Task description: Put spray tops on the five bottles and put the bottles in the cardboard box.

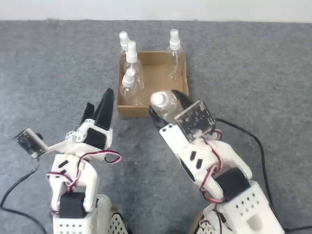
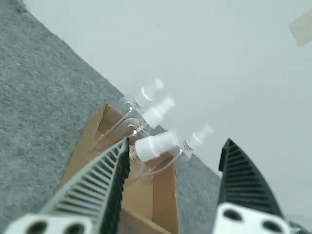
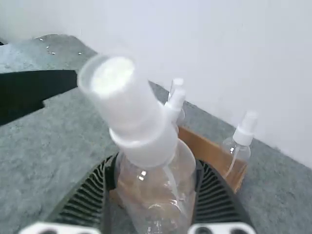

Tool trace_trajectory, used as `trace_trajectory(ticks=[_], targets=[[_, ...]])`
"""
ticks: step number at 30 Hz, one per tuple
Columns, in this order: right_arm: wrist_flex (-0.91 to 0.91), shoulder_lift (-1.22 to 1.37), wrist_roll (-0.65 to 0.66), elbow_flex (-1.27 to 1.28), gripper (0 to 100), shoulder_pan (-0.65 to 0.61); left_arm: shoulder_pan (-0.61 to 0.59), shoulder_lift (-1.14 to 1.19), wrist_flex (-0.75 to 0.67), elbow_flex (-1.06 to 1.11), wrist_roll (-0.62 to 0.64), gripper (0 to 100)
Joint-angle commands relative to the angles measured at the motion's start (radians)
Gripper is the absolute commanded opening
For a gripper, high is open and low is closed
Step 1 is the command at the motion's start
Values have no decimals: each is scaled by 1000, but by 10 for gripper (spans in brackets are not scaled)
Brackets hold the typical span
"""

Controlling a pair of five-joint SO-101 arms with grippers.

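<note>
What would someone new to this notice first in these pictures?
The right claw is shut on a clear bottle with its spray top on, held by the front edge of the cardboard box. Four more topped bottles stand in that box, three along one side, one at a far corner. The left claw hangs open and empty nearby.

A desk (image 1: 48,73) covered in grey, short-pile felt-like fabric spreads across the high view from 3 o'clock to 9 o'clock and down to 6 o'clock. At 12 o'clock its far edge meets a plain white wall (image 1: 156,9) in a straight line. The wall is bare and smooth, apart from a small pale tan patch (image 2: 302,27) seen from the left wrist. The light is soft and even, with only faint shadows on the grey cover.
</note>
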Motion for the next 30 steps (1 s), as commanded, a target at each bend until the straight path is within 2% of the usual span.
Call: trace_trajectory(ticks=[1,13,22,30], targets=[[-73,111,-9,-115,6,19,-49,-18,-34,-13,-5,283],[-384,338,-9,-155,6,27,-195,-18,-34,-45,112,283],[-555,493,-12,-155,6,120,-201,-18,-34,-45,110,283],[-682,627,-153,-155,6,163,-196,-18,-34,-47,109,283]])
